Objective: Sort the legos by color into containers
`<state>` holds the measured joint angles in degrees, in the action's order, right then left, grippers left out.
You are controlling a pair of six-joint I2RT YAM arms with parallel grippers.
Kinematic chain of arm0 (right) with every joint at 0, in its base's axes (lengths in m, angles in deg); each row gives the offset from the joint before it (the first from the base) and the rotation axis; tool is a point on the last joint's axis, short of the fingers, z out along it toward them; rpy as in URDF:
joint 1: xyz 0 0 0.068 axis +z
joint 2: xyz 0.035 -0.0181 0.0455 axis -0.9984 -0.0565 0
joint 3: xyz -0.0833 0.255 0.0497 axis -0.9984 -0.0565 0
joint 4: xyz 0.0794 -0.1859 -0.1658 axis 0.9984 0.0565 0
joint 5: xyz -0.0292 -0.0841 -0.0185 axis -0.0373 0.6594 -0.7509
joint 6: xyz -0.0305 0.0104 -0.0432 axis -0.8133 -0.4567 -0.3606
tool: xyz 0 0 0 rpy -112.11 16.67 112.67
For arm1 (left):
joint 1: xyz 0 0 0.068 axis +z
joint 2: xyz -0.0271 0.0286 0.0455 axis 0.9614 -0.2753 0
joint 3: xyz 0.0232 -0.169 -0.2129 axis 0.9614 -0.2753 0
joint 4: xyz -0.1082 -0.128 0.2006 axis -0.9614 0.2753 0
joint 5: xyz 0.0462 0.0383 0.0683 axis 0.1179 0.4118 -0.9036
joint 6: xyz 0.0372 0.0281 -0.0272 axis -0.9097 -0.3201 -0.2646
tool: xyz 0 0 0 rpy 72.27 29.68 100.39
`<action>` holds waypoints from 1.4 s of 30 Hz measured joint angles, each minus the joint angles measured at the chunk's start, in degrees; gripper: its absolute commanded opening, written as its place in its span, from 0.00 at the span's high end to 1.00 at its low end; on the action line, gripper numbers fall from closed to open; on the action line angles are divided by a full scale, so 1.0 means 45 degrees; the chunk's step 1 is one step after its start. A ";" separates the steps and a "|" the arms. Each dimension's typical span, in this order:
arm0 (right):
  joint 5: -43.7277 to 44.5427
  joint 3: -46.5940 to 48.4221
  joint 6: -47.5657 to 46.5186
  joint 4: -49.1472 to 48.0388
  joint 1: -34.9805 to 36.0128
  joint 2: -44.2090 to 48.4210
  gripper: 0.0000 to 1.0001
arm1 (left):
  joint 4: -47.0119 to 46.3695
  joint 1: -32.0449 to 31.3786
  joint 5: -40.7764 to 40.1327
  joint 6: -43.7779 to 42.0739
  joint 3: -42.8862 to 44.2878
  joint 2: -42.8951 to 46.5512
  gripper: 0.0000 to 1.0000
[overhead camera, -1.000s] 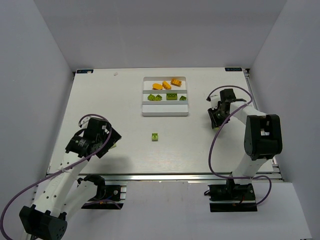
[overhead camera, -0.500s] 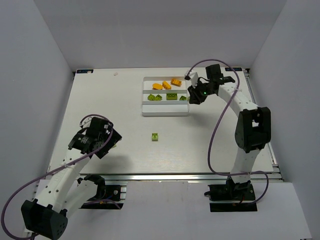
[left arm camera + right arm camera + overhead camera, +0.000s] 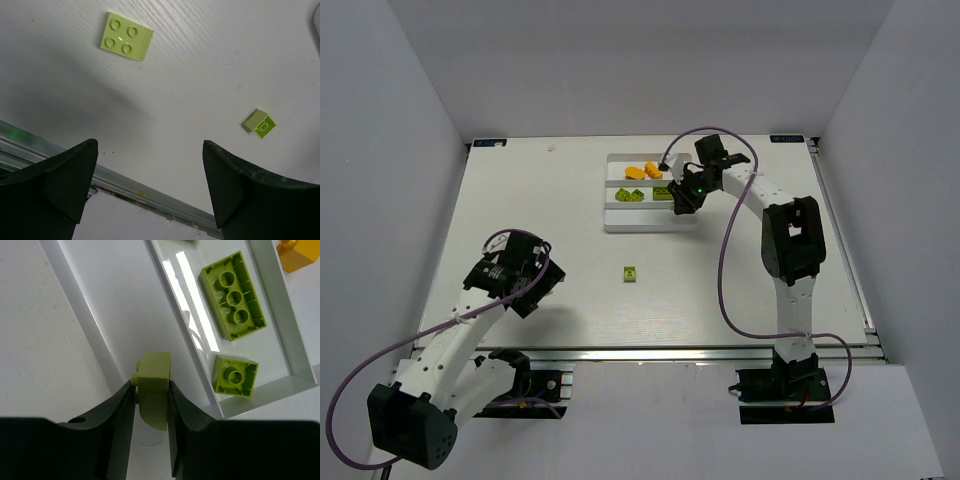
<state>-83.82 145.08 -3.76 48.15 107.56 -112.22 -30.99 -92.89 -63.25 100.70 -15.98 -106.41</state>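
The white tray (image 3: 651,225) has orange legos (image 3: 652,169) in its far compartment and green legos (image 3: 636,195) in the middle one. My right gripper (image 3: 681,198) hangs over the tray's right end. In the right wrist view it (image 3: 151,391) is shut on a lime lego (image 3: 155,369) above the near compartment (image 3: 115,300), beside two upturned green legos (image 3: 233,296) in the middle one. My left gripper (image 3: 540,284) is open and empty above the table (image 3: 149,145). A flat pale-green lego (image 3: 126,36) and a small green lego (image 3: 260,123) lie beyond it.
The small green lego (image 3: 631,272) lies loose on the table in front of the tray. The table's metal front edge (image 3: 125,182) runs just under my left gripper. White walls enclose the table on three sides.
My right arm has swung from the table's right side to over the tray's right end. My left gripper has stayed in about the same place.
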 measured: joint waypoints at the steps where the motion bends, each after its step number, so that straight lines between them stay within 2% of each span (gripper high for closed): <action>1: 0.0044 0.0000 0.0000 -0.0005 0.0029 -0.0029 0.69 | -0.0029 0.0000 0.0000 0.0000 0.0000 -0.0039 0.05; 3: 0.0160 0.0005 0.0010 -0.0019 0.0078 -0.0073 0.63 | -0.0121 0.0000 0.0005 0.0005 -0.0005 -0.0097 0.05; 23: 0.0301 0.0262 0.0743 -0.0107 0.0155 -0.0063 0.46 | -0.0442 0.0000 0.0044 0.0359 -0.0544 0.0053 0.04; 26: -0.0185 0.0253 0.1161 -0.0005 0.0131 0.0641 0.39 | -0.0437 0.0000 -0.0019 0.0525 -0.0622 0.0034 0.05; 27: -0.0520 0.0204 0.1180 0.0063 0.0117 0.1064 0.31 | -0.0432 0.0000 -0.0049 0.0617 -0.0631 0.0000 0.03; 30: -0.1778 -0.0758 0.1035 0.0185 0.0068 0.2953 0.21 | -0.0461 0.0000 -0.0199 0.0976 -0.0631 -0.0301 0.02; 35: -0.3866 -0.3842 0.0529 0.0209 0.0078 0.6445 0.19 | -0.0437 0.0000 -0.0792 0.1549 -0.0627 -0.1336 0.02; 37: -0.4435 -0.4901 0.0423 0.0214 0.0126 0.7106 0.18 | -0.0427 0.0019 -0.1098 0.1608 -0.0573 -0.1880 0.02; 42: -0.5008 -0.6256 0.0243 0.0330 0.0155 0.7266 0.18 | -0.0578 0.0083 -0.1617 0.1778 -0.0097 -0.3555 0.02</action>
<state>-106.36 116.92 -2.67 49.63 108.26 -79.52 -33.59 -92.52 -70.53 108.70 -16.42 -122.41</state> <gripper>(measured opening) 0.813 0.976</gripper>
